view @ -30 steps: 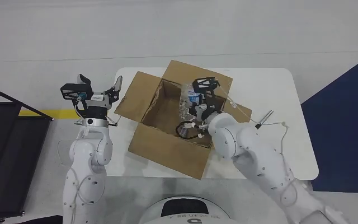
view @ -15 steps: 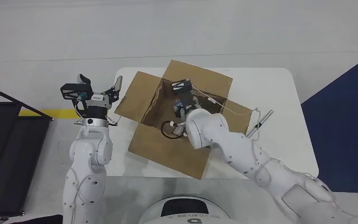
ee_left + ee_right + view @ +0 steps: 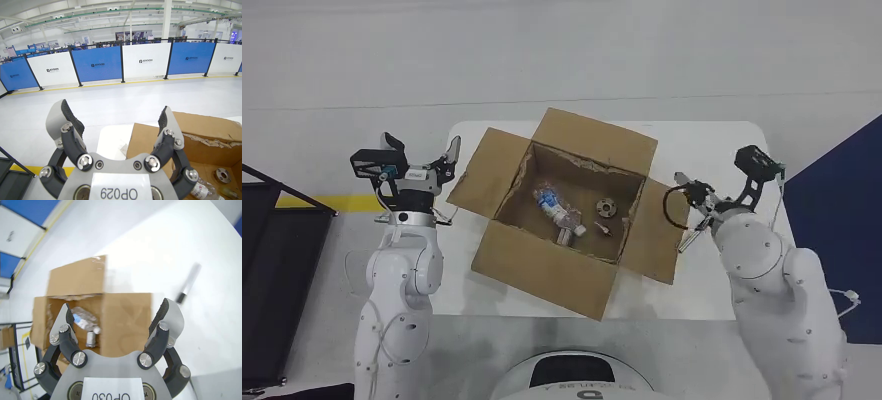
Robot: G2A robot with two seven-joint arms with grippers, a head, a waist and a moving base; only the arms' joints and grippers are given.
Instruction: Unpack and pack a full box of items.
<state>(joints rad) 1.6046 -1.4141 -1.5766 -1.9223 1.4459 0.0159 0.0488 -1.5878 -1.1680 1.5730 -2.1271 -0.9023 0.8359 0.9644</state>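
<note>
Top view: open box (image 3: 534, 266) on the table (image 3: 712, 138), with the bottle (image 3: 554, 208) and metal flange (image 3: 606, 207) inside. The left claw (image 3: 422, 146) and right claw (image 3: 720, 176) are spread wide, holding nothing.
Left wrist view: the bottle is cut off.
Right wrist view: a blurred rod (image 3: 189, 283) lies beside the box.

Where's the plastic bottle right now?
Near the centre of the top view, the plastic bottle lies on its side on the floor of the open cardboard box, with a metal flange just to its right.

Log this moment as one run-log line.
box open on table | bottle, flange inside | left gripper open, empty | right gripper open, empty
</note>
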